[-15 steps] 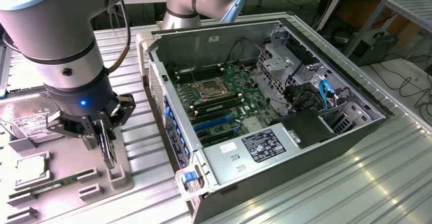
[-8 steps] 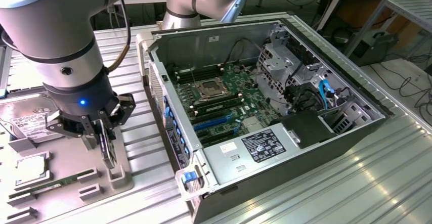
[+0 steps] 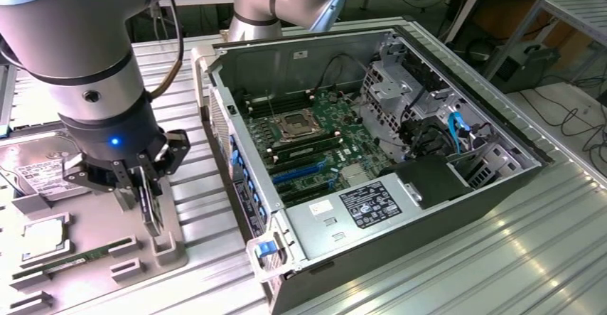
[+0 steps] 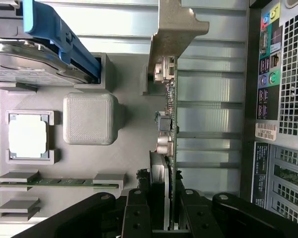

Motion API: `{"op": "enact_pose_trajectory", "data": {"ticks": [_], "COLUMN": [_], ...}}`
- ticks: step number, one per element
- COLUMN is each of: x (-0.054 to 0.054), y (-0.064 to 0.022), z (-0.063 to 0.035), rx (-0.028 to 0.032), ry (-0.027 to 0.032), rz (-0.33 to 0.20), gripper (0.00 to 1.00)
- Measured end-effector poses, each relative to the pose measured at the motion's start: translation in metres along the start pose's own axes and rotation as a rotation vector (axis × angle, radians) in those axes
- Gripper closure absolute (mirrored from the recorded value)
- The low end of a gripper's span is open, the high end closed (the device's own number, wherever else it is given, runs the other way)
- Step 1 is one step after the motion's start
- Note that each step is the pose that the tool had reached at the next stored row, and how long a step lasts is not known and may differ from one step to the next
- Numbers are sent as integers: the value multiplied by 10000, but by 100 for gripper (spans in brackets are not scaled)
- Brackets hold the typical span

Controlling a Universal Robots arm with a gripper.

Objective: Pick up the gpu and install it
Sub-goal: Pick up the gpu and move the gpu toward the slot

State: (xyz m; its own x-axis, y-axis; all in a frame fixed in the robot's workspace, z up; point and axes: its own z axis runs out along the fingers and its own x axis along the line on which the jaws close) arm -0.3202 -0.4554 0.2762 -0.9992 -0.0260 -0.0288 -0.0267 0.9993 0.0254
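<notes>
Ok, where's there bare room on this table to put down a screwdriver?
Widest: the ribbed table on the exterior view's right of the computer case. A narrow strip lies between case and grey tray. The tray is crowded: hard drive, memory stick, claw on the gpu.

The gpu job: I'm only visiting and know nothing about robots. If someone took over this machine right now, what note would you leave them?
Gripper: closed on the gpu, one finger on each side of the card, which stands on edge.
Gpu: at the grey parts tray on the exterior view's left, over its holder. I cannot tell whether it has lifted clear.
Computer case: lies open on the exterior view's right, with the motherboard exposed and no card in the blue slots.
Done: card gripped.
Left: the gpu is not yet in the case.
</notes>
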Motion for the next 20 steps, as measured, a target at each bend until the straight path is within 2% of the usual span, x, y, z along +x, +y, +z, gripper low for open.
{"op": "enact_pose_trajectory", "data": {"ticks": [8,20], "x": [-1,-5], "y": [-3,1], "z": [-49,-180], "rx": [0,-8], "ry": [3,1], "rz": [0,1], "gripper": [72,72]}}
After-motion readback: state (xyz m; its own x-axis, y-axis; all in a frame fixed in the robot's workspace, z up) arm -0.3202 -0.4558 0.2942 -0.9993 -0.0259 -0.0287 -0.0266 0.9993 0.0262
